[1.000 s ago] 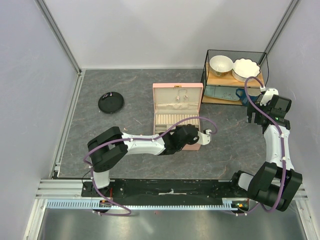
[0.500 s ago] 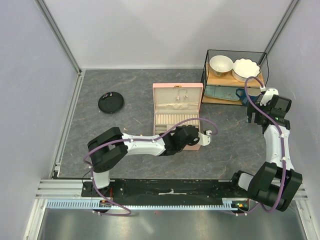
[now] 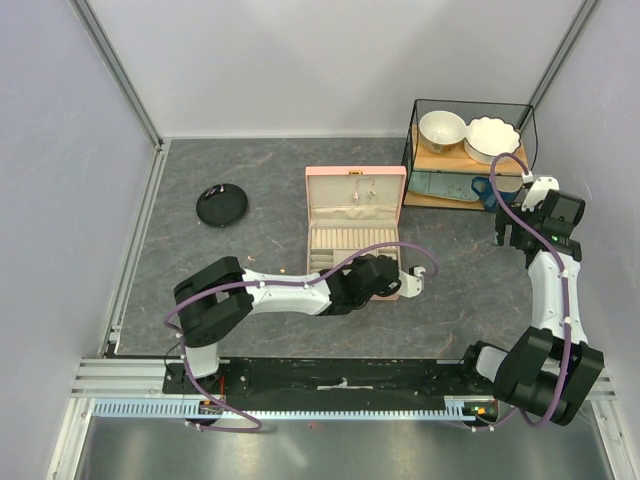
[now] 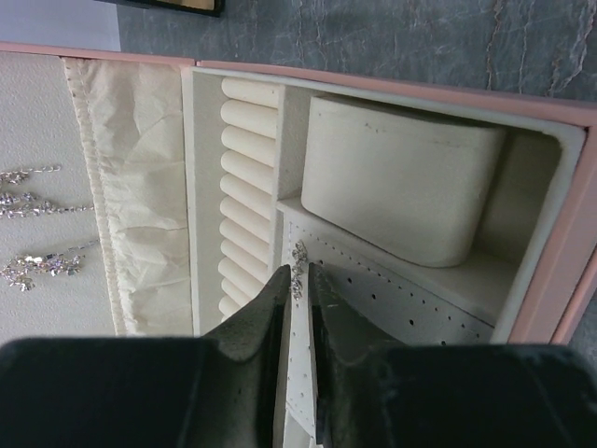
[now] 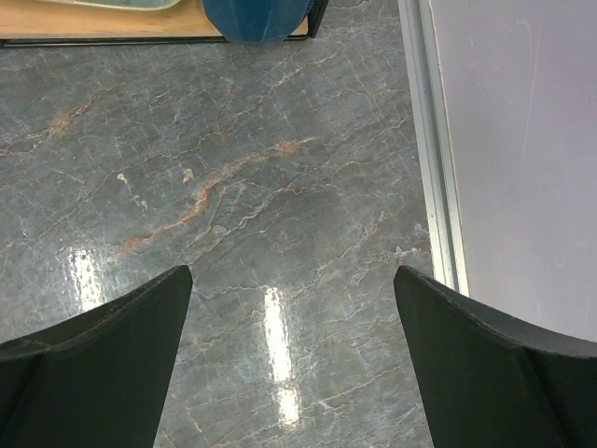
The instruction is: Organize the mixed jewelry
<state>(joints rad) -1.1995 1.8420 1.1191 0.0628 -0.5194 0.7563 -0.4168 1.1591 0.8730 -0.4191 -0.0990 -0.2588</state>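
The open pink box [image 3: 355, 180] stands mid-table, with cream ring rolls [image 4: 247, 177] and a pillow [image 4: 392, 177] inside. My left gripper [image 4: 298, 273] reaches over its tray, fingers pointing right. Its jaws stand a narrow gap apart. A tiny sparkly piece of the mixed jewelry [image 4: 299, 259] lies at the tips on the perforated panel [image 4: 392, 299], touching the left finger. Other sparkly pieces [image 4: 28, 201] hang on the lid lining. Tiny specks [image 3: 270, 243] lie on the table left of the box. My right gripper [image 5: 294, 280] hangs wide open over bare table at the far right.
A black round dish [image 3: 221, 206] sits at the left. A wire rack [image 3: 412, 150] with two bowls stands at the back right, a blue mug [image 5: 256, 19] on its lower shelf. A metal rail [image 5: 434, 187] and the wall run close to the right gripper.
My left jaws have parted slightly around the small piece, and the left wrist has shifted a little to the right over the box. The right arm has not moved.
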